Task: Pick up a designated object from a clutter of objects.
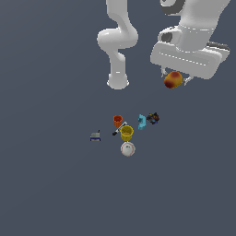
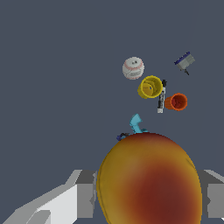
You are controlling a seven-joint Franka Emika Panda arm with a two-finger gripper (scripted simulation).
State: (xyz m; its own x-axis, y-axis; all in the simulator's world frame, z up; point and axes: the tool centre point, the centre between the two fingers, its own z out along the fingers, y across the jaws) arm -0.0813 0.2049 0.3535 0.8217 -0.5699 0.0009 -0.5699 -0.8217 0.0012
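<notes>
A: Where is the peach [image 1: 173,79] at this moment?

B: Clamped in the tool [image 1: 175,81], hanging clear above the worktop [image 1: 50,184]. The wrist view shows a grey finger [image 2: 85,192] pressed against each side of the fruit, which fills the lower part of that picture. So the tool is closed on the peach, and the task looks all but done.

A: Why carry it so high?

B: My reading is that height keeps it free of the clutter. Everything else sits on the worktop, well apart from the peach.

A: Take the yellow cup [image 1: 126,132] as the landmark. What lies around it?

B: The white baseball [image 1: 128,149] is just beside it, on the nearer side in the exterior view. The orange cup [image 1: 118,120] is just beyond it, with the black-and-white marker [image 1: 118,128] lying between the two cups. The cyan piece [image 1: 141,121] is near it, toward the exterior view's right, and the dark multicoloured piece [image 1: 153,118] is just past that. The small grey-blue item [image 1: 95,136] stands alone, toward the exterior view's left.

A: Do the cups stand upright?

B: Probably the yellow one does; they are too small to be sure.
</notes>
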